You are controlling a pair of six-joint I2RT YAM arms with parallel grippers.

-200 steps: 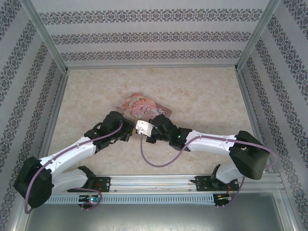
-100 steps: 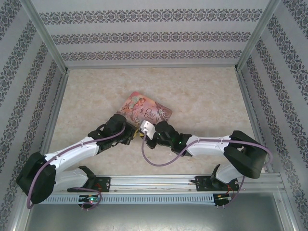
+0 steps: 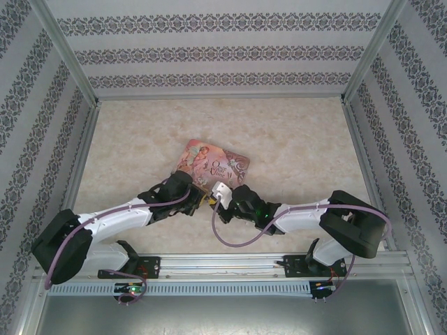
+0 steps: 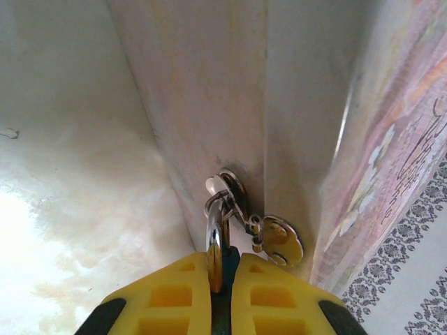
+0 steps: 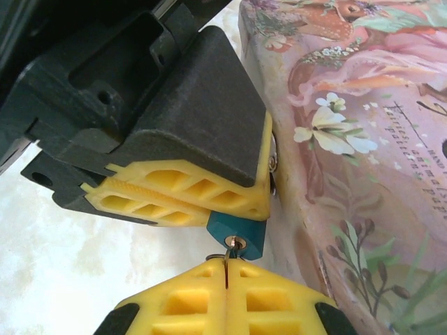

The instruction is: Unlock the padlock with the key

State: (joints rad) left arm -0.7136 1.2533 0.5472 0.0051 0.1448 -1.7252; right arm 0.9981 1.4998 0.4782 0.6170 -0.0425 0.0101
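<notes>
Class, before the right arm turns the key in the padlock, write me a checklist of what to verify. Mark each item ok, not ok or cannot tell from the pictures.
1. Left gripper shut on the padlock: ok.
2. Right gripper shut on the key: ok.
3. Key lined up with the keyhole: ok.
4. Key pushed fully home: cannot tell, as the right gripper's fingertips hide the blade.
5. Shackle threaded through the hasp of the pink tin: ok.
</notes>
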